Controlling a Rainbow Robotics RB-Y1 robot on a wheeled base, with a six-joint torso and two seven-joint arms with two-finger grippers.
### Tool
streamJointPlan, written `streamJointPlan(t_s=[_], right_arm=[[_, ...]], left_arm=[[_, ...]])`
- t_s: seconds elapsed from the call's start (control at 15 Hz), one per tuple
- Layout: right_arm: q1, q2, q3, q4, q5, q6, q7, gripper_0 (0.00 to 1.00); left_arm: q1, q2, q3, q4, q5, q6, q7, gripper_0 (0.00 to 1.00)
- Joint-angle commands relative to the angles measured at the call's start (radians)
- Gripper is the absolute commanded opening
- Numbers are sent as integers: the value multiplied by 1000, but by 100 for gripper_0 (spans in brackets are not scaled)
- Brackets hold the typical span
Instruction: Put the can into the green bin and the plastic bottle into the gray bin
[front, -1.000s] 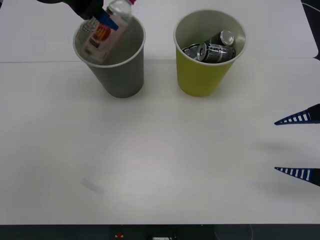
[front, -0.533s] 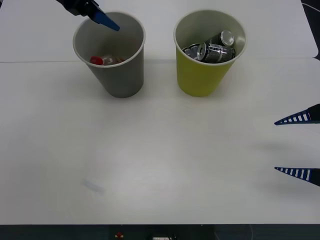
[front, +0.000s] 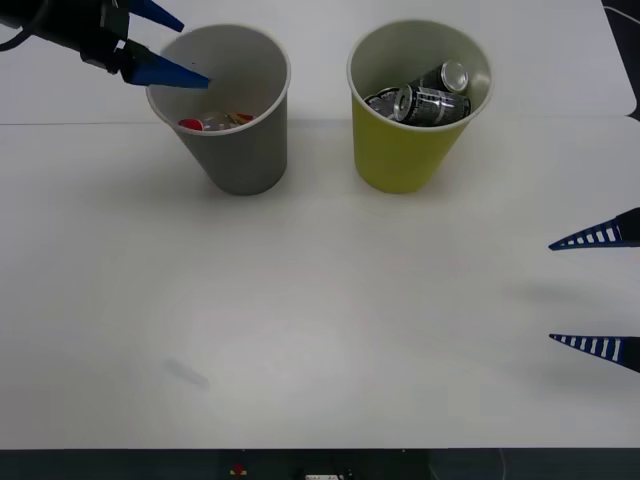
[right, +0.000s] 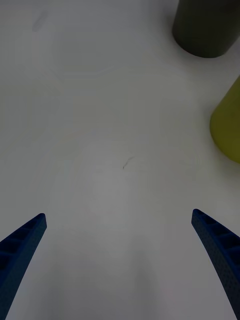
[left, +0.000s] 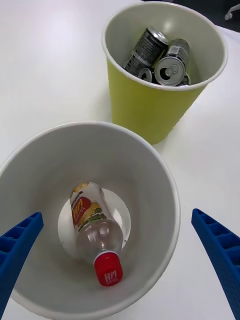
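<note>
The clear plastic bottle (left: 92, 220) with a red cap (front: 190, 123) lies on its side at the bottom of the gray bin (front: 242, 160) (left: 167, 195). My left gripper (front: 195, 53) (left: 116, 216) hovers open above the gray bin's left rim and holds nothing. In the yellow-green bin (front: 400, 155) (left: 145, 110), just right of the gray one, rest dark metal cans (front: 425, 97) (left: 155, 55). My right gripper (front: 550, 292) (right: 118, 215) is open over the bare table at the right edge, well away from both bins.
A white table (front: 320, 320) carries the two bins near its far side. In the right wrist view, the gray bin (right: 205, 30) and the green bin (right: 227, 125) stand beyond my right fingers. A faint smudge (front: 185, 373) marks the near left.
The bottle left my left gripper and dropped into the gray bin. That gripper then drew back to the left of the bin's mouth. The right arm has not moved.
</note>
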Motion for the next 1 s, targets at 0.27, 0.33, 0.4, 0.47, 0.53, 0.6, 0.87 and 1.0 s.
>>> streamJointPlan(t_s=[0.27, 0.33, 0.4, 0.47, 0.53, 0.6, 0.87, 1.0], right_arm=[[0, 0, 0, 0, 0, 0, 0, 100], [0, 0, 0, 0, 0, 0, 0, 100], [0, 0, 0, 0, 0, 0, 0, 100], [0, 0, 0, 0, 0, 0, 0, 100], [0, 0, 0, 0, 0, 0, 0, 100], [0, 0, 0, 0, 0, 0, 0, 100], [0, 0, 0, 0, 0, 0, 0, 100], [0, 0, 0, 0, 0, 0, 0, 100]], left_arm=[[283, 172, 2, -319, 192, 237, -85, 100], [335, 206, 4, -368, 229, 277, -117, 100], [367, 230, 4, -398, 257, 302, -140, 100], [421, 267, 8, -441, 298, 333, -180, 100], [471, 294, 27, -475, 327, 348, -217, 100], [522, 314, 51, -504, 349, 356, -245, 100], [746, 380, 180, -621, 435, 362, -372, 100], [844, 400, 231, -664, 467, 362, -433, 100]])
